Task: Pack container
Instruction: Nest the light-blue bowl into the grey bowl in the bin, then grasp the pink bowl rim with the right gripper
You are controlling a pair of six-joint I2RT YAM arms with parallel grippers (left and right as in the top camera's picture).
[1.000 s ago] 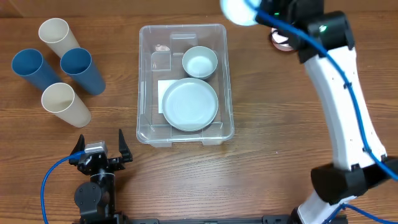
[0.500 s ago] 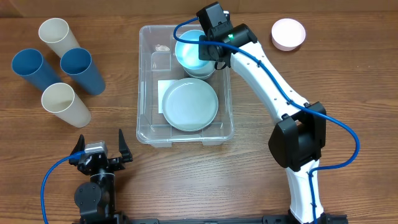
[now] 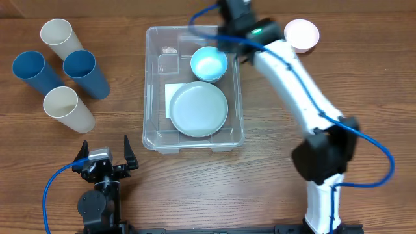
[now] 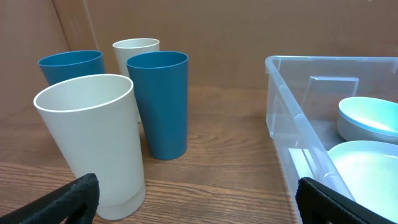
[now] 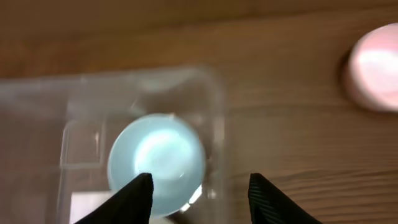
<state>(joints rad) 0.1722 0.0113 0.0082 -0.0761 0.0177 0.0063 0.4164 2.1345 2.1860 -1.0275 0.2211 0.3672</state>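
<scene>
The clear container (image 3: 153,84) stands mid-table and holds a pale plate (image 3: 198,108) and a light blue bowl (image 3: 208,64) at its far right. My right gripper (image 3: 235,36) is open and empty, hovering above the container's far right corner. In the right wrist view the open fingers (image 5: 199,199) frame the blue bowl (image 5: 155,163) and the container's right wall (image 5: 219,134) from above. My left gripper (image 3: 104,158) is open and empty at the front left. Its wrist view (image 4: 199,205) shows the container's far left corner.
A pink bowl (image 3: 301,35) sits on the table at the far right, also in the right wrist view (image 5: 375,67). Two white cups (image 3: 57,36) (image 3: 66,107) and two blue cups (image 3: 31,70) (image 3: 85,73) stand at the far left.
My right gripper carried the light blue bowl into the container, set it onto the bowl there, let go and drew back up toward the far right. The left arm has not moved.
</scene>
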